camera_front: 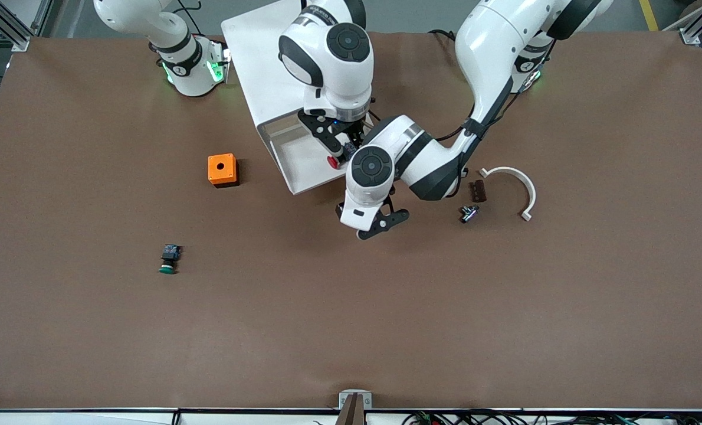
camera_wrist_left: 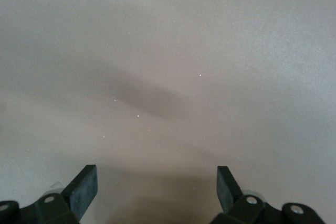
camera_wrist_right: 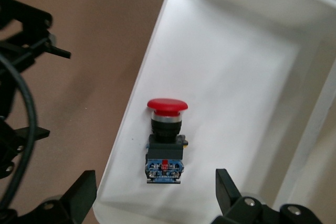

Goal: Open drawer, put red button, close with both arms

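The white cabinet (camera_front: 262,65) lies near the robots' bases with its drawer (camera_front: 295,168) pulled open toward the front camera. The red button (camera_front: 331,160) lies on its side in the drawer, near the wall at the left arm's end. In the right wrist view the red button (camera_wrist_right: 167,129) rests free on the drawer's floor (camera_wrist_right: 236,77). My right gripper (camera_front: 342,152) hangs over it, open and empty (camera_wrist_right: 157,192). My left gripper (camera_front: 384,225) is open and empty over bare table beside the drawer's front corner; the left wrist view (camera_wrist_left: 157,187) shows only table.
An orange box (camera_front: 223,170) stands toward the right arm's end. The green-capped button (camera_front: 169,258) lies nearer the front camera. A white curved piece (camera_front: 526,180), a small brown part (camera_front: 476,190) and a small metal part (camera_front: 468,213) lie toward the left arm's end.
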Robot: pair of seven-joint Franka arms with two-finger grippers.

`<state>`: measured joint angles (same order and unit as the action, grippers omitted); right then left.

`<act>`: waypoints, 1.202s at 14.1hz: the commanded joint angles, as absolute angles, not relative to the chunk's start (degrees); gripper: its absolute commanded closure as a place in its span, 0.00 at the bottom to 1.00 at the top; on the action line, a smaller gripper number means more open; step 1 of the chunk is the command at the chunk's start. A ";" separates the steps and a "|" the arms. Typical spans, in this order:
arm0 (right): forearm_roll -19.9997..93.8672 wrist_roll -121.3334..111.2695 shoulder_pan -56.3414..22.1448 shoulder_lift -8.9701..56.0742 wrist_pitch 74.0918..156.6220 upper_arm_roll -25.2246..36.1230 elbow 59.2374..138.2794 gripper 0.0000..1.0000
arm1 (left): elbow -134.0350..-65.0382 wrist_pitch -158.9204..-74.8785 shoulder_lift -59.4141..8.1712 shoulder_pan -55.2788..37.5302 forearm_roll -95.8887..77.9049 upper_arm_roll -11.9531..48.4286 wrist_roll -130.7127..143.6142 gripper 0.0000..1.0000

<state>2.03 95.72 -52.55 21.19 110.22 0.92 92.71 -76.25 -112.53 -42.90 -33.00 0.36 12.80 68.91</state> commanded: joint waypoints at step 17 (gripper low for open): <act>1.32 12.09 -17.96 18.11 82.09 0.79 72.69 0.00 | -80.07 -111.19 -40.43 -32.26 -4.39 17.66 70.48 0.00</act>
